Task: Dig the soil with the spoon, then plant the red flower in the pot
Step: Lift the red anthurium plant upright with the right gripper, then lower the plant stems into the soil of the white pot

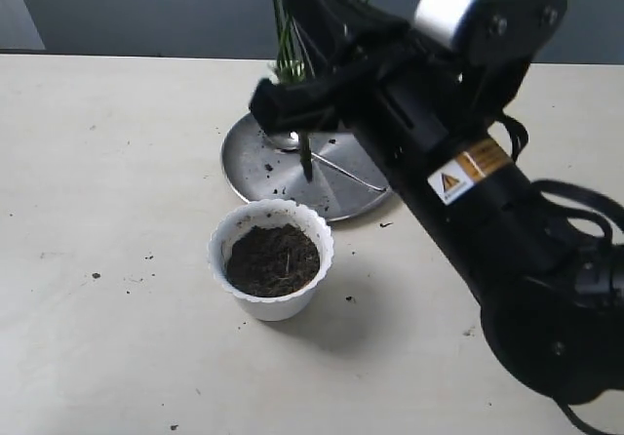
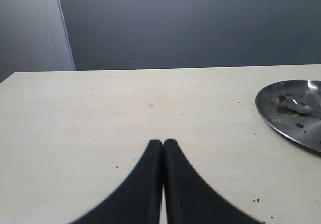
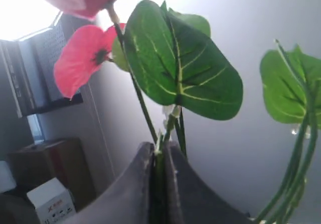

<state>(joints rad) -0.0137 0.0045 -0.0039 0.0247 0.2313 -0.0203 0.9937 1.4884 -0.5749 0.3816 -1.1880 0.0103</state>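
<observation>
The white pot point(image 1: 218, 244) stands on the table, filled with dark soil point(image 1: 273, 259). Behind it on the steel plate lies the spoon point(image 1: 339, 168), bowl under the arm; it also shows as the spoon point(image 2: 300, 105) in the left wrist view. My right gripper point(image 1: 297, 113) hangs above the plate, just behind the pot, shut on the stem of the red flower point(image 1: 306, 159), whose lower end points down. In the right wrist view the right gripper point(image 3: 160, 151) clamps the stem below the red flower point(image 3: 83, 66) and its broad leaves. My left gripper point(image 2: 163, 143) is shut on nothing, well above bare table.
The round steel plate point(image 1: 255, 167) carries soil crumbs; it appears as the steel plate point(image 2: 281, 118) in the left wrist view. Loose crumbs point(image 1: 96, 276) dot the table around the pot. The right arm point(image 1: 487, 201) spans the right side of the scene.
</observation>
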